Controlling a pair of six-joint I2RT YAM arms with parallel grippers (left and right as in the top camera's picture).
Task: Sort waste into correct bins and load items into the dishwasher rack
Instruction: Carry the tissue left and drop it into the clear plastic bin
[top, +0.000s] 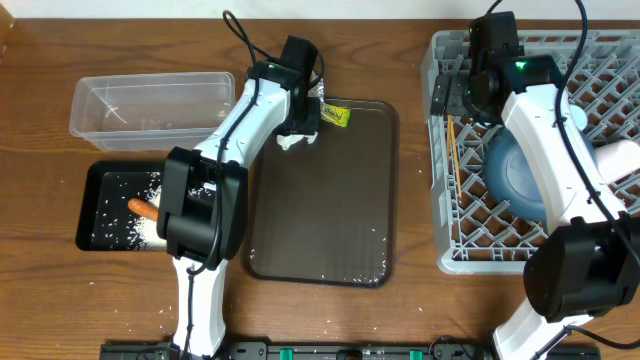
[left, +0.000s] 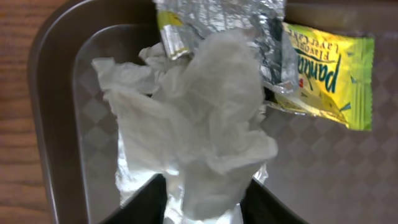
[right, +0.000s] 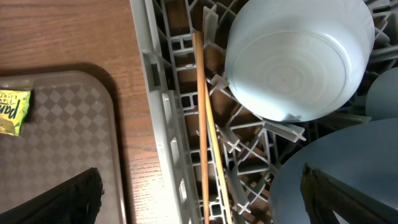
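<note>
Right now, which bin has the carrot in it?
The black bin; the carrot lies there among rice. The clear tub holds no carrot.

Mid-table the tray (top: 340, 230) is sitting, with tissue (left: 199, 124), foil (left: 217, 25) and packet (left: 329, 68) lying bunched at its far edge. Left of it, the tub (top: 150, 100) is sitting behind the bin (top: 95, 185), which is holding rice (top: 130, 235) and a carrot (top: 145, 208). On the right, the rack (top: 450, 230) is holding the big bowl (top: 515, 175), the small bowl (right: 298, 56) and, along its left side, the chopsticks (right: 202, 124).
</note>
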